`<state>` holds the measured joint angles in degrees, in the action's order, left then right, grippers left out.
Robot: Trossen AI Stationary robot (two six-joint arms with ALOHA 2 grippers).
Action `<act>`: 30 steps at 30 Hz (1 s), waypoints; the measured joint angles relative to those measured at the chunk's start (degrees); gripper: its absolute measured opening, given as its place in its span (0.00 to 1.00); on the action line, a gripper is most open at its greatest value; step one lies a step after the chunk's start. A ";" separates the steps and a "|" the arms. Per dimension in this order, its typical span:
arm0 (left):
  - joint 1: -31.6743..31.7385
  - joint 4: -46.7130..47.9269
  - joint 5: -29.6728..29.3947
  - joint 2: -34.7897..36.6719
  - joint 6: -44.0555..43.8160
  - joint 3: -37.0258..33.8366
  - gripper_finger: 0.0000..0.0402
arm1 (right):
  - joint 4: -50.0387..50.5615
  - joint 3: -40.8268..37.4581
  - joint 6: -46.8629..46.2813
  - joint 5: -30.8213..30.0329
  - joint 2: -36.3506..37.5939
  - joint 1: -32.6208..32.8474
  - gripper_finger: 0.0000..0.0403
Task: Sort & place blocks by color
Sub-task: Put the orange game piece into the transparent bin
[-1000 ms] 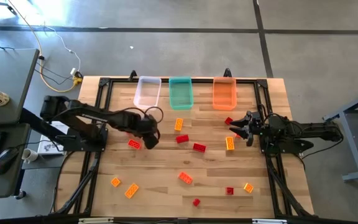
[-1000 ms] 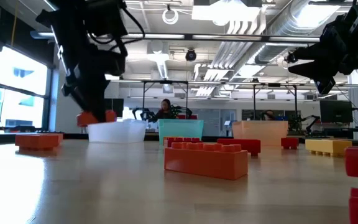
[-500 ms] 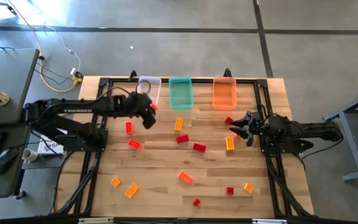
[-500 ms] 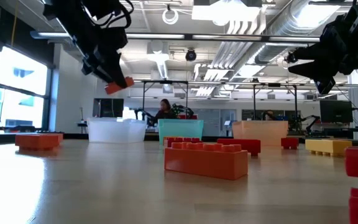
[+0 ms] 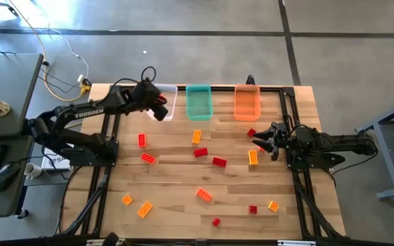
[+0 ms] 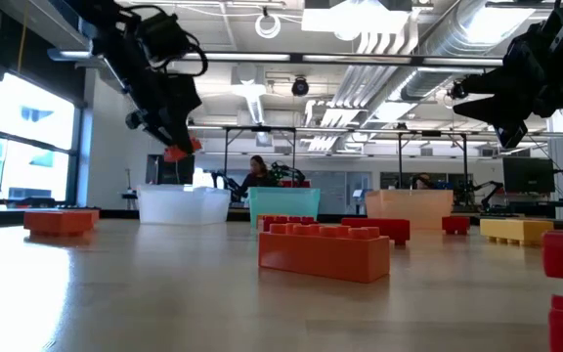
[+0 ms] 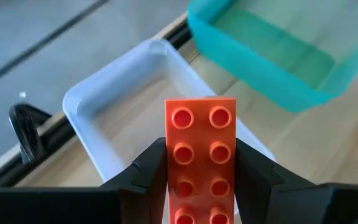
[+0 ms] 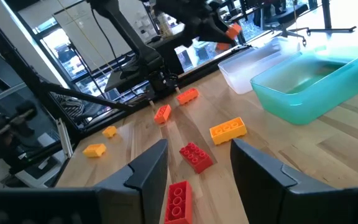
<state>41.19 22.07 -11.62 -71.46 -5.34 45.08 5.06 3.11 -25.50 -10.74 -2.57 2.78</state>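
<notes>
My left gripper (image 5: 159, 109) is shut on an orange-red oblong brick (image 7: 201, 155) and hangs in the air at the near left part of the clear bin (image 5: 165, 101). In the low view the brick (image 6: 176, 153) shows below the gripper, above the clear bin (image 6: 184, 205). My right gripper (image 5: 260, 139) stands open at the table's right side, nothing between its fingers (image 8: 148, 165). Several red, orange and yellow blocks lie flat on the table, among them a red one (image 5: 142, 140) and a yellow-orange one (image 5: 197, 136). My left gripper pinches the brick's two long sides (image 7: 168, 171) between its two fingers (image 7: 146, 169), at the half nearer the wrist. The fingers slant down toward the table's far edge and lie along the brick. The brick sticks out ahead of them, studs toward the wrist camera, lifted clear.
A teal bin (image 5: 198, 102) and an orange bin (image 5: 247, 102) stand in a row with the clear one along the far edge. A black frame (image 5: 108, 137) borders the table. Loose blocks (image 5: 204, 195) dot the middle and near part. A person sits in the room behind.
My left gripper has risen from low over the table's left middle and swung toward the far edge, carrying the orange-red brick up clear of the table to the clear bin. It has stayed shut on the brick.
</notes>
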 joint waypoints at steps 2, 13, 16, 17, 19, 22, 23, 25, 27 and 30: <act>1.52 -0.17 1.17 -1.48 0.00 0.00 0.29 | -0.02 -0.02 0.00 0.00 0.00 -0.02 0.40; 4.24 -2.24 4.11 -9.65 -3.54 0.00 0.29 | 0.00 -0.01 0.00 0.00 0.00 -0.01 0.40; 4.24 -2.62 4.12 -10.91 -5.70 0.00 0.29 | 0.00 -0.01 0.00 0.00 0.00 -0.02 0.40; 4.24 -2.73 4.10 -11.34 -6.43 0.00 0.29 | -0.01 0.00 0.00 0.00 0.00 -0.01 0.40; 4.24 -2.76 4.08 -12.16 -8.68 0.00 0.29 | 0.00 -0.01 0.00 0.00 0.00 -0.02 0.40; 4.24 -2.75 4.08 -13.20 -12.72 0.00 0.29 | -0.02 0.00 0.00 0.00 0.00 -0.02 0.40; 4.24 -2.76 4.08 -13.43 -13.90 0.00 0.29 | 0.00 0.00 0.00 0.00 0.00 -0.02 0.40; 4.24 -2.76 4.07 -13.79 -16.01 0.00 0.29 | 0.00 0.00 0.00 0.00 0.00 -0.02 0.40; 4.24 -2.78 4.07 -13.95 -17.55 0.00 0.29 | 0.00 -0.01 0.00 0.00 0.00 -0.01 0.40; 4.24 -3.15 3.74 -13.95 -19.56 0.00 0.30 | 0.00 -0.01 0.00 0.00 0.00 -0.01 0.40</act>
<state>45.43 18.92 -7.88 -85.41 -24.90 45.08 5.06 3.10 -25.50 -10.74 -2.57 2.77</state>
